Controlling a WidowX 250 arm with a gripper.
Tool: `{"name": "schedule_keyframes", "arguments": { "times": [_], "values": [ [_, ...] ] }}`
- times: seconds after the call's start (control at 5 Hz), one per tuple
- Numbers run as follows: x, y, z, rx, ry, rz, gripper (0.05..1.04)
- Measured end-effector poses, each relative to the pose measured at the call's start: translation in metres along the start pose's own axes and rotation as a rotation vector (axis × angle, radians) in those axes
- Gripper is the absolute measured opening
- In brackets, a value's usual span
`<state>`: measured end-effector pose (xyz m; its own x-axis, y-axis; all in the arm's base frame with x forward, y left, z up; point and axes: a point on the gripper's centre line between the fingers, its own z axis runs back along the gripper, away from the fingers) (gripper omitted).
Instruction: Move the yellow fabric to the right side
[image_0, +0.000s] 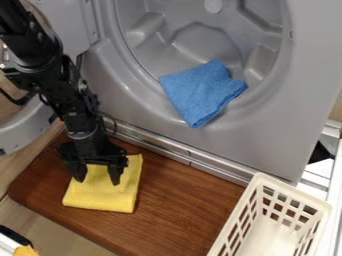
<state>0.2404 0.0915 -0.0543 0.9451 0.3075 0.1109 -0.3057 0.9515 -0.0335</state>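
"What's the setting?"

"In the camera view, a brown board (187, 205) lies in front of a grey machine (284, 117) with a round hollow (194, 42). The machine runs out of view at the top, and a curved grey part (25, 129) is cut by the left edge."

"And the yellow cloth?"

"The yellow cloth (105, 200) is folded on the left part of the board. The gripper (97, 178) hides some of its upper side."

"Has it got hold of the cloth?"

"No, it's released: the fingers stand apart with yellow showing between them. Whether the tips touch the cloth, I can't tell. The black arm (63, 92) comes in from the upper left, its upper end cut off."

"Anything else?"

"A blue cloth (202, 92) lies crumpled over the hollow's lower rim. A cream basket (294, 191) at the lower right is cut by the bottom edge. An orange scrap (25, 251) pokes in at the bottom left, too little of it to name."
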Motion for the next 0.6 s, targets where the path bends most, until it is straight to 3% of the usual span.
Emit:
{"name": "schedule_keyframes", "arguments": {
  "times": [0.2,0.6],
  "values": [
    [-0.004,0.001,-0.015,-0.015,-0.007,0.011,1.000],
    [0.004,0.003,-0.027,-0.001,-0.011,0.063,1.001]
  ]
}}
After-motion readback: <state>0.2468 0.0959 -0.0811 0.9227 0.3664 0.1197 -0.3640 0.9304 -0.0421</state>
